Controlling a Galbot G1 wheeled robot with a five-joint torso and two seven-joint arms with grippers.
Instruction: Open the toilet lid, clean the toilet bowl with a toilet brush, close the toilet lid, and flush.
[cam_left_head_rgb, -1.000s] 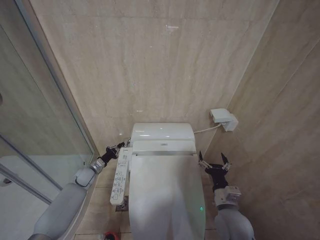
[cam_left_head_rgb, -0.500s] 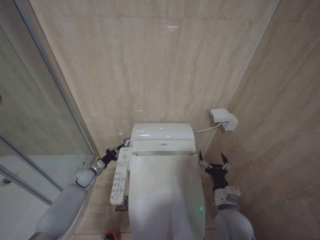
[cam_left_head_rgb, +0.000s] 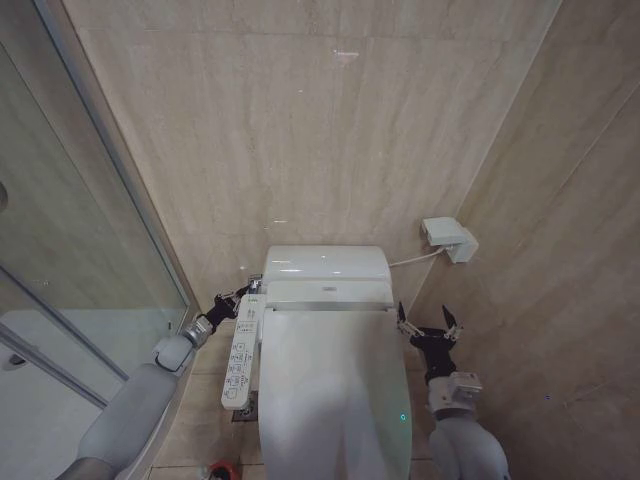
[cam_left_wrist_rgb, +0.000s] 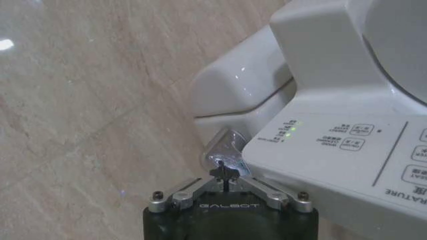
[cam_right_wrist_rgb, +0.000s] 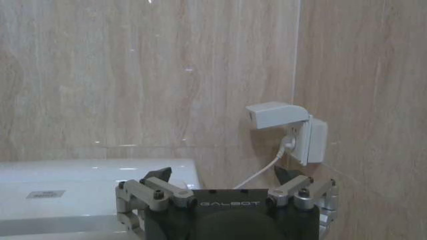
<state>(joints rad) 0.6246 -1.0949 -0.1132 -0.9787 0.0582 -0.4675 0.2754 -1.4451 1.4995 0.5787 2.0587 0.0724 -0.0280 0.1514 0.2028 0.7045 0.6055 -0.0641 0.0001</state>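
The toilet lid (cam_left_head_rgb: 335, 390) is seen lying flat and shut over the toilet bowl (cam_left_head_rgb: 262, 420), so the flush is judged to be the step in hand. The left end effector (cam_left_head_rgb: 244, 293) is placed at the back corner of the toilet, just beside the top end of the button panel (cam_left_head_rgb: 240, 352), with its tips drawn together to a narrow point. In the left wrist view that point (cam_left_wrist_rgb: 223, 172) is seen right at a small silver lever (cam_left_wrist_rgb: 223, 155) tucked under the tank (cam_left_wrist_rgb: 233, 100); whether it is touching cannot be told. The right end effector (cam_left_head_rgb: 428, 324) is held spread wide and empty beside the other side of the lid, near the wall, apart from the toilet. A wall socket (cam_left_head_rgb: 447, 239) with a plugged cable is seen above it. A bit of the red holder of the toilet brush (cam_left_head_rgb: 224, 470) is glimpsed on the floor at the lower edge of the head view. The next move is judged to call for a firm push on the lever by the closed tips, kept clear of the panel's buttons
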